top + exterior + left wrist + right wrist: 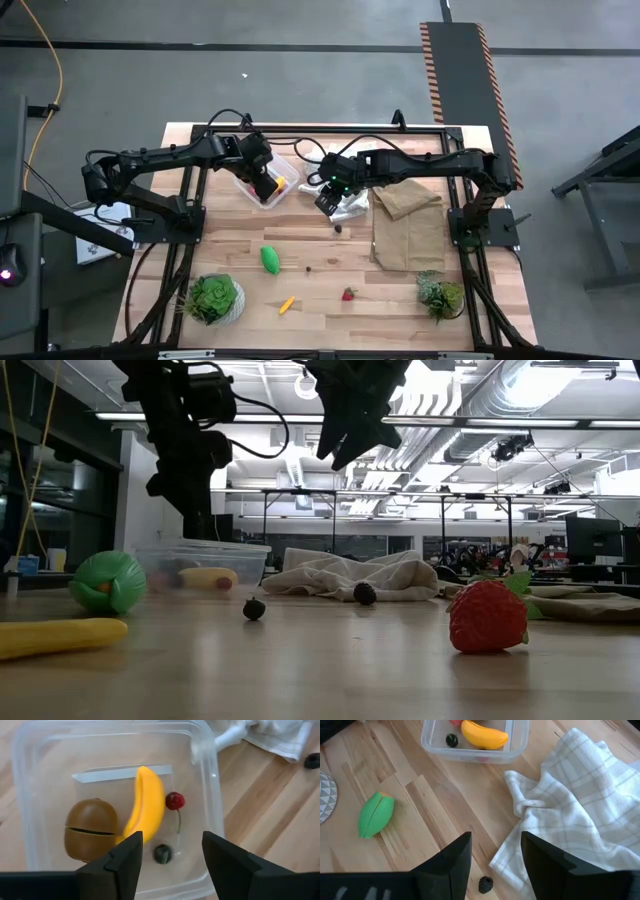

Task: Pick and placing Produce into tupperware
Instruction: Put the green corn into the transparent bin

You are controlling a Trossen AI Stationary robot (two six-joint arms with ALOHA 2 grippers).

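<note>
The clear tupperware stands on the table at the far left. It holds a brown kiwi-like ball, a yellow banana piece, a red cherry and a dark berry. My left gripper hangs open above it, over the berry and touching nothing. My right gripper is open above the table beside the white checked cloth, over a dark berry. On the table lie a green oval, a second berry, a yellow piece and a strawberry.
A brown paper bag lies at the right, past the cloth. Two potted plants stand near the front corners. A dark berry lies between the green oval and the strawberry.
</note>
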